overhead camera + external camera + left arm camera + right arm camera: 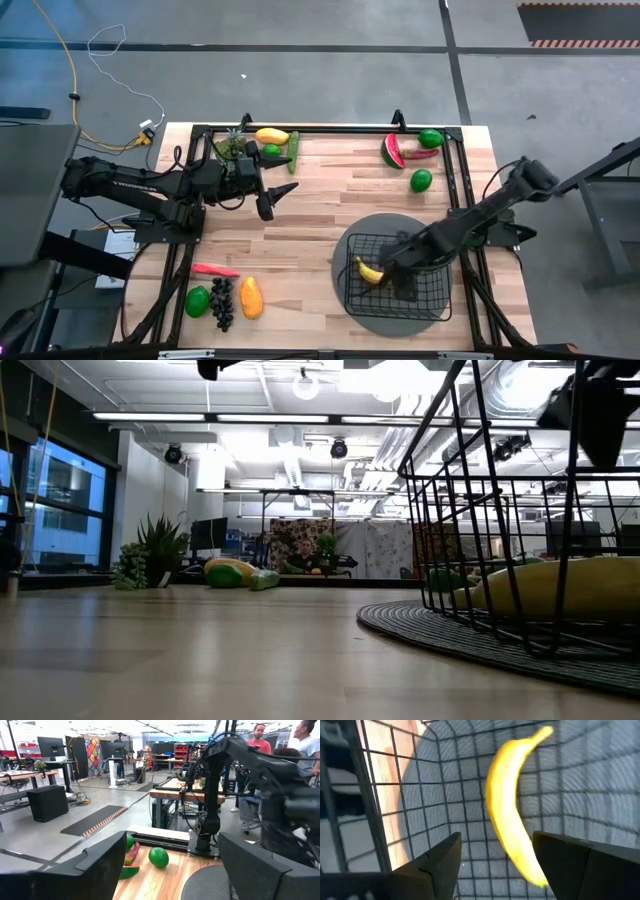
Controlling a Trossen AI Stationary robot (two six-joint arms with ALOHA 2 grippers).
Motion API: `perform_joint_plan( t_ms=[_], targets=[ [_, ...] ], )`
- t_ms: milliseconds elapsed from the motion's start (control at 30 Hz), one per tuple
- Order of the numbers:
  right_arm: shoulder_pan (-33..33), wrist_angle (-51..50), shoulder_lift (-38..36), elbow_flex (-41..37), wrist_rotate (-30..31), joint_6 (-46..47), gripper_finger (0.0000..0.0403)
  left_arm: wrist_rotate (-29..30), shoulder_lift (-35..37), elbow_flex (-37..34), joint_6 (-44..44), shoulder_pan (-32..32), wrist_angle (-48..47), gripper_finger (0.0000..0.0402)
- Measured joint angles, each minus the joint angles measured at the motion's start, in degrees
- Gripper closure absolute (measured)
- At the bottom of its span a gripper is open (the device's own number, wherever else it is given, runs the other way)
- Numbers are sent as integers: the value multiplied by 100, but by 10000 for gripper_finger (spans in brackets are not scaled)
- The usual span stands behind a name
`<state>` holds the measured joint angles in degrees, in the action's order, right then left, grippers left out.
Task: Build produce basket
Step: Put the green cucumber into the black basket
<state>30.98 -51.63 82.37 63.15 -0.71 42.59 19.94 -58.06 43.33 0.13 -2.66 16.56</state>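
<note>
Inside the basket [398, 285], right gripper [392, 268] sits w/ fingers apart, holding nothing; banana [512, 815] lies loose on the mesh floor just ahead of it. Basket rests on round grey mat [372, 318], near-right part of the tabletop [300, 230]. Left gripper [270, 196] hovers wide open over the far-left area, empty. Other produce: lime [421, 180] and watermelon slice [392, 152] far right; chili [214, 270], grapes [222, 302], mango [250, 298] near left. No readable labels or writing.

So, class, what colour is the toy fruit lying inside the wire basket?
Yellow: the banana in the black basket, shown best in the right wrist view.
</note>
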Motion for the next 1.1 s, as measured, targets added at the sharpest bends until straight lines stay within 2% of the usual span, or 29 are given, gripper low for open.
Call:
perform_joint_plan(
  t_ms=[133, 267, 400, 467, 600, 700, 833, 1100],
  targets=[
    [3, 940, -891, -765, 163, 575, 178, -40, 0, 2, -14, 0, 2, 101],
    [-130, 2526, -1677, -1583, 648, 887, 178, -238, 0, 2, -186, 0, 4, 101],
    [-427, 4192, -2282, -2296, 1373, 539, 178, -544, 0, 2, -849, 0, 4, 101],
    [-693, 4845, -2476, -2553, 1545, 136, 178, -642, 0, 2, -1131, 0, 4, 101],
    [-1365, 5689, -2636, -2736, 1466, -749, 178, -640, 0, 2, -1533, 0, 3, 101],
    [-1840, 6122, -2627, -2740, 1110, -1557, 178, -601, 0, 2, -1661, 0, 4, 101],
    [-2349, 6399, -2609, -2740, 599, -2123, 178, -597, 0, 2, -1847, 0, 3, 101],
    [-2683, 6584, -2612, -2740, 472, -2750, 178, -563, 0, 2, -1479, 0, -8, 101]
  ],
)
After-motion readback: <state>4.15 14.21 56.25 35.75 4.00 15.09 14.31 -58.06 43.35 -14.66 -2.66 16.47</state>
